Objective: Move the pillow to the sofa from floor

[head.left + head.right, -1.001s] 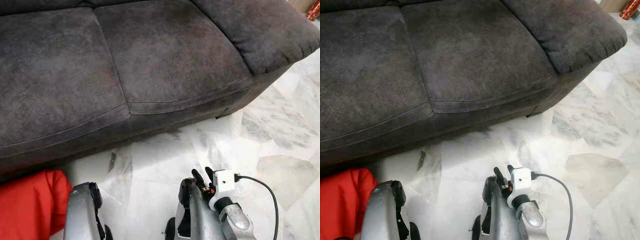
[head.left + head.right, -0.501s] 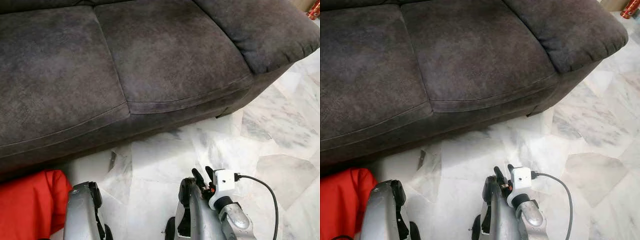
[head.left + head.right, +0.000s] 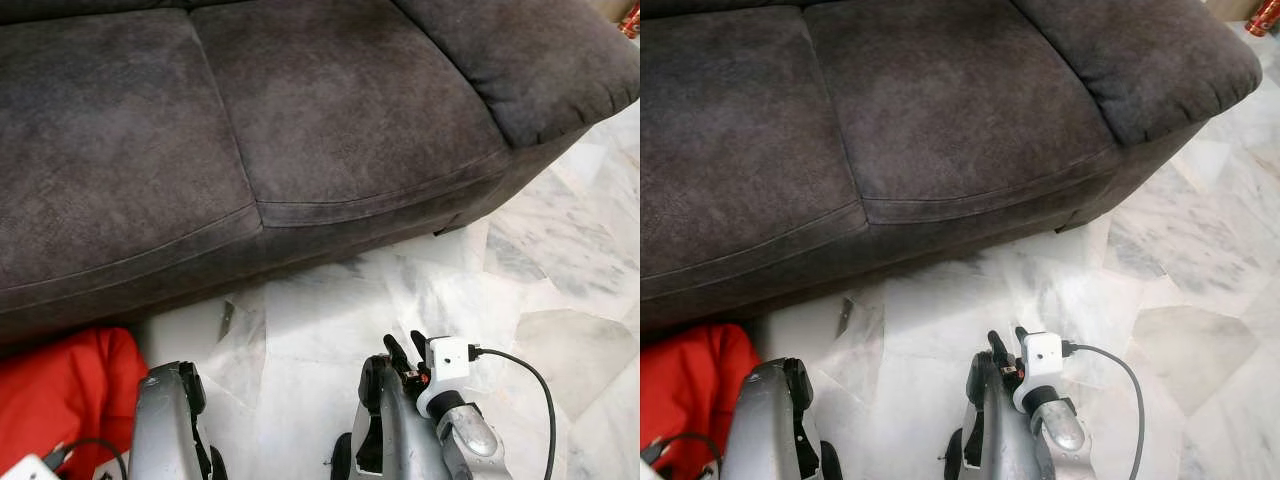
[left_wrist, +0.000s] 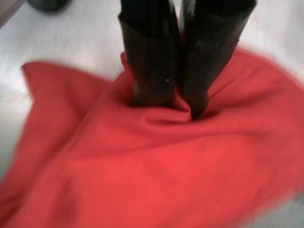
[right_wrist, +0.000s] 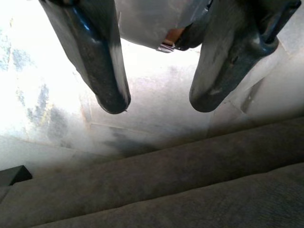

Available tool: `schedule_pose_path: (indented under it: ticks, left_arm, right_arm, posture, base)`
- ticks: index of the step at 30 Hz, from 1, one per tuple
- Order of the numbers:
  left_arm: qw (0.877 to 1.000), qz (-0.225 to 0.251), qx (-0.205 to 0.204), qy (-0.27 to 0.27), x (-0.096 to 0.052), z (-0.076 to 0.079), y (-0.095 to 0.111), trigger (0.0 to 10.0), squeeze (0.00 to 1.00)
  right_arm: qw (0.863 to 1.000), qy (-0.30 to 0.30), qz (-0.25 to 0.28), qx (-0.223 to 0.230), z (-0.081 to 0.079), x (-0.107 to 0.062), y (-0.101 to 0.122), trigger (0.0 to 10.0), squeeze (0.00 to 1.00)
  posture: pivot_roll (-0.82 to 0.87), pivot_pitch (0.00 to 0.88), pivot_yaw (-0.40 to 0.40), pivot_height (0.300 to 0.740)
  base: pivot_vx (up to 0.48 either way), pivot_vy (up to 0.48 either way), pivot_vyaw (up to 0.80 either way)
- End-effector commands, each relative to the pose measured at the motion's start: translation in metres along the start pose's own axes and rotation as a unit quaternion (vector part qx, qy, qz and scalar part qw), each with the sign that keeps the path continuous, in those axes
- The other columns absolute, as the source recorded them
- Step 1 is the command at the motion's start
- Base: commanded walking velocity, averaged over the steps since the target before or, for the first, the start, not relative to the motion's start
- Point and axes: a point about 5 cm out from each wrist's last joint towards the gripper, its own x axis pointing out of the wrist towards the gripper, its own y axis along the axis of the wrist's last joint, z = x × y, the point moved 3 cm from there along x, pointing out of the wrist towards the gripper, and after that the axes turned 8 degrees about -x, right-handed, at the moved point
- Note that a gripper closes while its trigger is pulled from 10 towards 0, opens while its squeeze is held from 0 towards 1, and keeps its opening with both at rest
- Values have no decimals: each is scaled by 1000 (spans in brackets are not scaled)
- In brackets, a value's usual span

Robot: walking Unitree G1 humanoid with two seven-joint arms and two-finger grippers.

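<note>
Two black fingers (image 4: pixel 151 71) of the left tool (image 4: pixel 172 107) are clenched on a fold of the red pillow (image 4: pixel 156 171), pinching the soft fabric between them. The pillow lies slumped on the white marble floor (image 3: pixel 330 320) at the robot's lower left, just in front of the dark grey sofa (image 3: pixel 250 120). The right tool (image 5: pixel 156 102) hangs released, fingers apart, over bare floor near the sofa's front edge, well apart from the pillow.

Red pillow (image 3: pixel 60 400), soft and creased, low on the marble floor (image 3: pixel 330 330) just before the dark grey sofa (image 3: pixel 250 130), fabric pinched between black pincer fingers (image 4: pixel 152 61)
</note>
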Motion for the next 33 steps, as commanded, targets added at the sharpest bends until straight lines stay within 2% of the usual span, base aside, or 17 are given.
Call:
schedule_pose_path:
  ticks: [1,3,4,5,6,7,10,12,15,18,33]
  left_arm:
    - [991,73,55,-96,-16,37,19,0,0]
    - [978,120,80,-148,-27,56,34,0,0]
    - [967,144,106,-183,-35,68,42,0,0]
    - [955,168,122,-213,-44,79,48,7922,0]
    - [955,168,122,-213,-44,79,48,7922,0]
    - [941,191,128,-250,-56,91,56,10000,0]
    - [939,195,117,-259,-60,93,59,10000,0]
    - [936,202,126,-261,-63,93,62,10000,0]
    - [936,203,136,-254,-64,89,64,10000,0]
    - [936,200,150,-246,-66,84,68,10000,0]
    - [939,207,156,-225,-64,82,82,10000,0]
  right_arm:
    - [998,5,-56,21,-9,-14,-31,10000,0]
    - [998,3,-57,23,-10,-13,-31,10000,0]
    - [998,2,-58,25,-10,-14,-32,10000,0]
    - [998,-2,-59,27,-10,-14,-32,10000,0]
    - [998,-2,-59,27,-10,-14,-32,10000,0]
    - [998,-8,-59,30,-9,-15,-33,10000,0]
    - [998,-14,-58,23,-9,-15,-33,10000,0]
    - [998,-15,-63,16,-9,-14,-34,10000,0]
    - [997,-18,-67,21,-10,-14,-35,10000,0]
    - [997,-22,-49,47,-10,-14,-32,10000,0]
    - [998,-20,-36,54,-9,-12,-27,10000,0]
  posture:
    - [126,355,-115,444]
    - [132,350,-108,444]
    - [135,346,-104,444]
    - [140,341,-97,444]
    - [140,341,-97,444]
    - [145,335,-90,444]
    - [149,328,-83,444]
    - [151,325,-79,444]
    - [162,314,-71,444]
    - [165,303,-64,444]
    - [179,281,-51,514]
  base:
    - [0,0,0]
    - [0,0,0]
    - [0,0,0]
    - [0,0,0]
    - [0,0,0]
    - [0,0,0]
    - [0,0,0]
    - [0,0,0]
    - [0,0,0]
    - [0,0,0]
    - [0,0,0]
